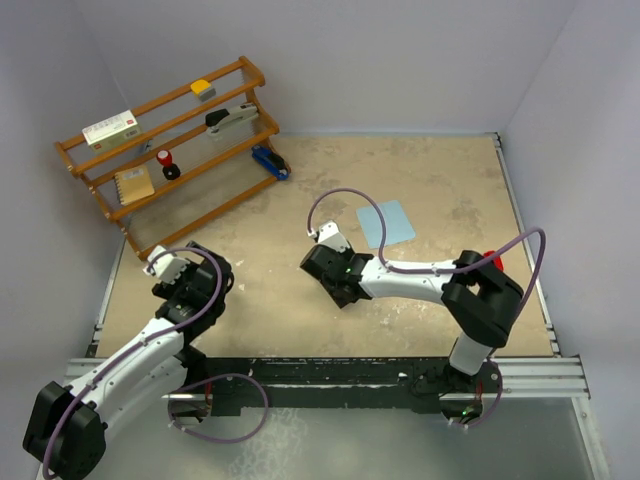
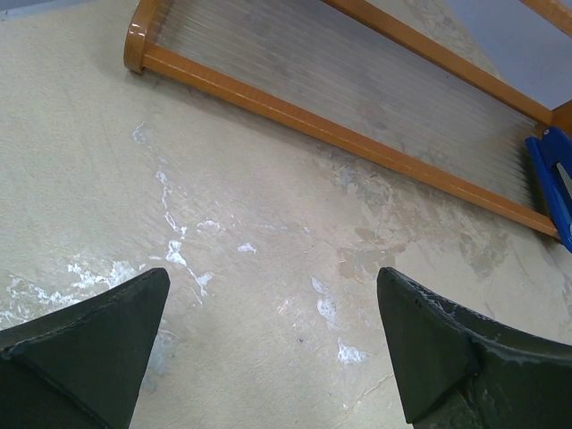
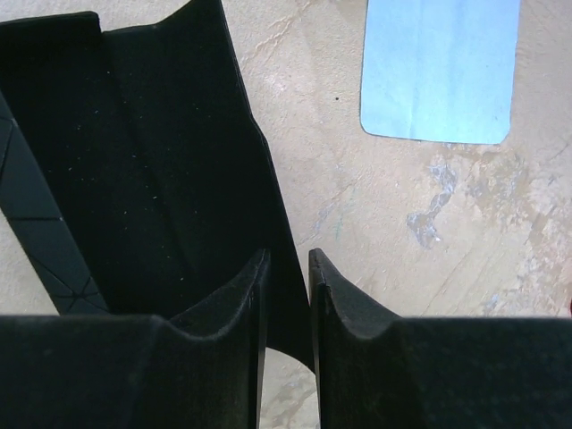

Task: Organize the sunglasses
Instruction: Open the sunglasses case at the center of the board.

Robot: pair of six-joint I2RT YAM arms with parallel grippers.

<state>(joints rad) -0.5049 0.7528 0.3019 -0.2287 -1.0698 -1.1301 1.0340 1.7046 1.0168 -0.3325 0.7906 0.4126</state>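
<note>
Top camera first. The small bright red sunglasses [image 1: 492, 260] show up here, as a red bit on the sandy bench [image 1: 440, 180] peeking out right behind the right arm's elbow, over by the right edge. They're well apart from both sets of fingers. The pale blue square cloth [image 1: 386, 222] lies flat mid-bench. The slatted wooden rack [image 1: 210, 212] leans in the far left corner with a white box [image 1: 112, 128], a yellow block [image 1: 203, 89] and a tan notebook [image 1: 133, 185] on it, plus a flat blue thing [image 1: 270, 162] on its bottom shelf. The left gripper [image 1: 165, 265] sits low near the rack. The right gripper [image 1: 325, 265] reaches to mid-bench, left of the cloth. From up here you can't really read either one's fingers.

Left wrist cam settles that for its side. The left gripper [image 2: 273, 286] has its fingers spread wide with nothing between them, just bare scuffed bench [image 2: 89, 179], with the rack's bottom rail [image 2: 295, 116] and the blue thing [image 2: 554, 183] ahead.

Right wrist cam shows what the top view hides, a matte black case [image 3: 152, 161], folded open, with triangle creases on one panel. The right gripper [image 3: 288, 268] has its fingers almost together and the case's flap edge runs into the slit, but they aren't clamped on it yet. The cloth [image 3: 440, 67] is up at the top right.
</note>
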